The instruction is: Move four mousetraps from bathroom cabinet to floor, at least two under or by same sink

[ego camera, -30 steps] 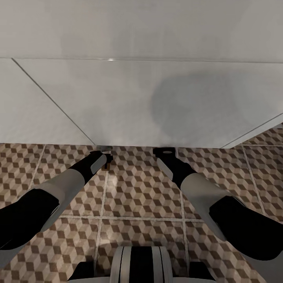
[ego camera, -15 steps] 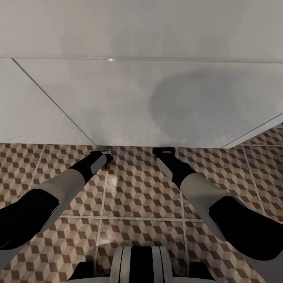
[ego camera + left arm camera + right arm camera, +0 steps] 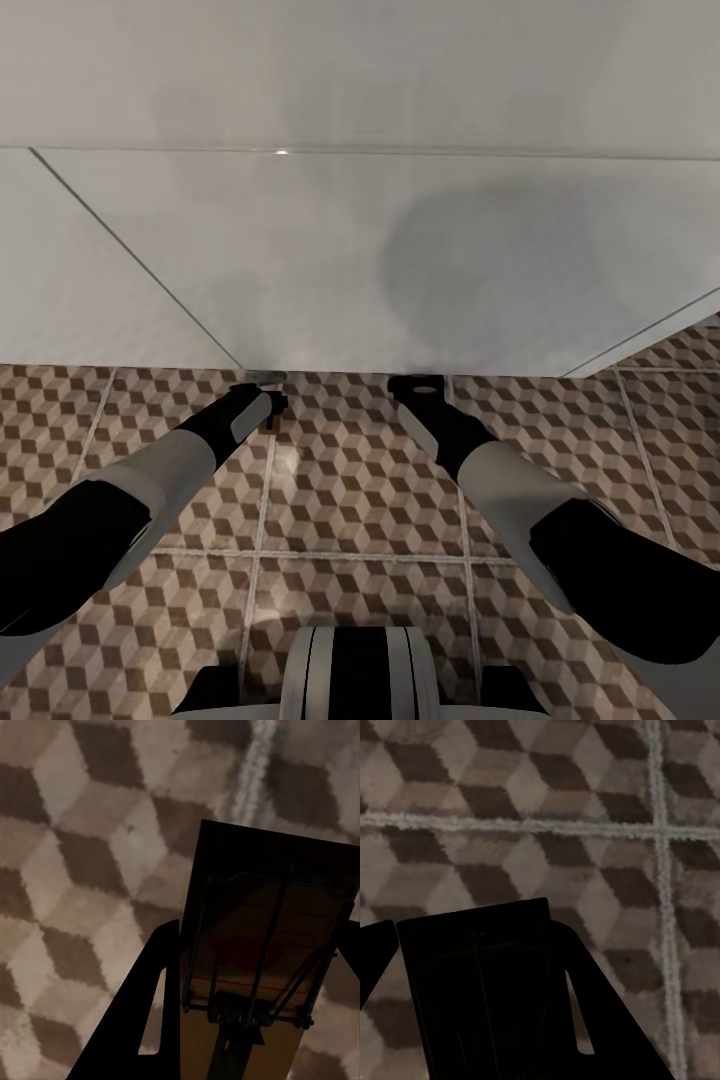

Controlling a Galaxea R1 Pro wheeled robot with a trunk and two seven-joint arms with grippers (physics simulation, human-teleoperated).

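**Ana:** Cube-patterned tile, brown, beige and white, is the bathroom floor (image 3: 350, 500) under the robot, with pale grout lines crossing it. What sits nearest?

**Ben:** At the lower edge of the head view, the robot's own trunk, white with black bands. From either side of it both arms reach forward and down toward the base of a white cabinet.

**Ana:** And the left gripper (image 3: 268, 405)?

**Ben:** It hangs low over the tiles, just short of the cabinet. In the left wrist view its jaws are clamped on a mousetrap (image 3: 262, 967), a dark wooden slab with a wire bar and a coiled spring. One dark finger (image 3: 142, 1020) lies along the slab's side. The trap is over the floor, beside a grout line; I cannot tell whether it touches the tile.

**Ana:** The right gripper (image 3: 420, 385)?

**Ben:** Also low, close to the cabinet, a little apart from the left one. The right wrist view shows a second mousetrap (image 3: 484, 990), nearly black in shadow, gripped between its fingers, with a grout crossing on the floor beyond it.

**Ana:** Farthest back?

**Ben:** The white cabinet (image 3: 360, 250), large pale panels with thin seams, meeting the floor just past both grippers. A soft grey shadow lies on it to the right.
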